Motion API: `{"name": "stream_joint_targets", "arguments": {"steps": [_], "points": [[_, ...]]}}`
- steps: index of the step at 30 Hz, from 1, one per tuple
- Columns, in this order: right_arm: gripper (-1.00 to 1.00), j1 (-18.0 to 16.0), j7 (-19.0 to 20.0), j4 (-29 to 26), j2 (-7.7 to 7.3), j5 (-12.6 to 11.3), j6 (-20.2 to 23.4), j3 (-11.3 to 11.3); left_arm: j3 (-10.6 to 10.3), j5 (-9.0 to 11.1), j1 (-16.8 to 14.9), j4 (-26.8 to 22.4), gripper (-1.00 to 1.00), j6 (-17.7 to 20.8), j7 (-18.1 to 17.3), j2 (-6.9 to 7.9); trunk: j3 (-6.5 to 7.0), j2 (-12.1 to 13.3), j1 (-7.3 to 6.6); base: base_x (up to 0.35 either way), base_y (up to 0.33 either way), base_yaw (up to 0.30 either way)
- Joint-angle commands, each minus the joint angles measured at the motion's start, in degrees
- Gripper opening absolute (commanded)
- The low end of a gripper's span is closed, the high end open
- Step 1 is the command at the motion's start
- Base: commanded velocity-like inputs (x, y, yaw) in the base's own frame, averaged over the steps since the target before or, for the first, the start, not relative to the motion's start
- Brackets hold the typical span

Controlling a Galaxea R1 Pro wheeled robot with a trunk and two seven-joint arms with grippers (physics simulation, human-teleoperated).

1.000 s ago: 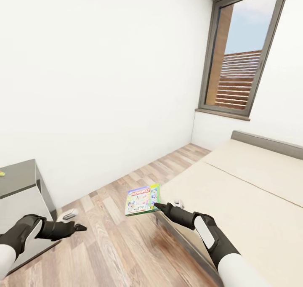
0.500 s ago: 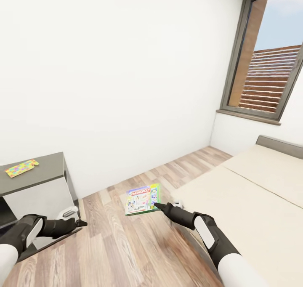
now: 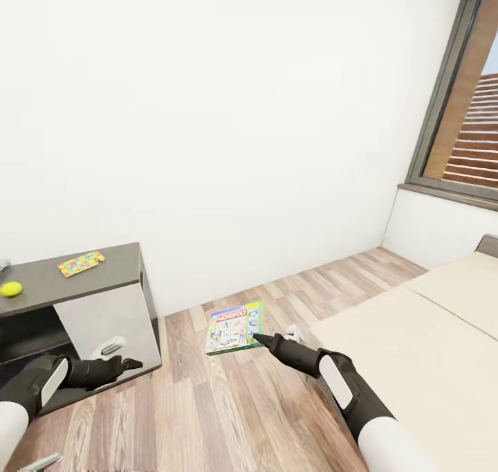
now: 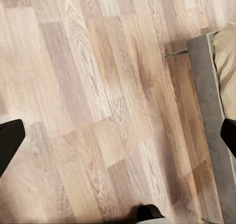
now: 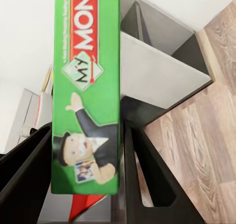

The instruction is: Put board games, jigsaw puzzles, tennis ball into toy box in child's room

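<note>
View has swung left since the earlier frames: the whole picture shifted, so the camera turned, bringing more of the dark-grey table section (image 3: 76, 278) into sight at left and pushing the window (image 3: 463, 112) and bed (image 3: 429, 347) toward the right edge; arms and held box keep the same place in the picture. Nearest, wood-plank floor (image 3: 228, 416) runs under both arms. Left gripper (image 3: 131, 366) hangs low at near left, carrying nothing, pointing right over the floor; in the left wrist view its dark fingertips (image 4: 11, 143) sit far apart at opposite edges with bare planks between, so the jaws are spread. Right gripper (image 3: 257, 338) reaches forward at centre, pinching the green board game (image 3: 235, 328) by its near right corner; the box is held up above the floor, roughly flat, printed face up. In the right wrist view the green board game (image 5: 86, 86) stands edge-on between the two black fingers (image 5: 147, 184), both pressed to its sides. Small white object (image 3: 294, 333) just right of the gripper, can't tell what. Bed at right: beige mattress, dark frame edge at its left side. Farther left, the table section with a light-grey front panel (image 3: 107, 327); on top a jigsaw puzzle (image 3: 81, 263), flat and mostly yellow, and nearer the left edge the tennis ball (image 3: 10, 289), apart from the puzzle. Far: plain white wall (image 3: 228, 126).
</note>
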Motion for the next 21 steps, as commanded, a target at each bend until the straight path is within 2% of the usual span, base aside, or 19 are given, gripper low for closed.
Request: {"name": "stream_joint_targets", "arguments": {"steps": [1, 10, 21], "points": [[-1.0, 0.0, -0.1, 0.0, 0.0, -0.7, 0.5, 0.0, 0.2, 0.1, 0.0, 0.0, 1.0, 0.4, -0.1, -0.03, -0.1, 0.0, 0.01, 0.087, -0.036, 0.29], [-1.0, 0.0, -0.1, 0.0, 0.0, -0.7, 0.5, 0.0, 0.2, 0.1, 0.0, 0.0, 1.0, 0.2, 0.0, -0.06, -0.4, 0.0, 0.01, 0.167, -0.096, 0.29], [-1.0, 0.0, -0.1, -0.1, 0.0, -0.7, 0.4, 0.0, 0.1, 0.1, 0.0, 0.0, 1.0, 0.1, 0.0, -0.06, -0.77, 0.0, 0.01, 0.309, -0.016, 0.29]]}}
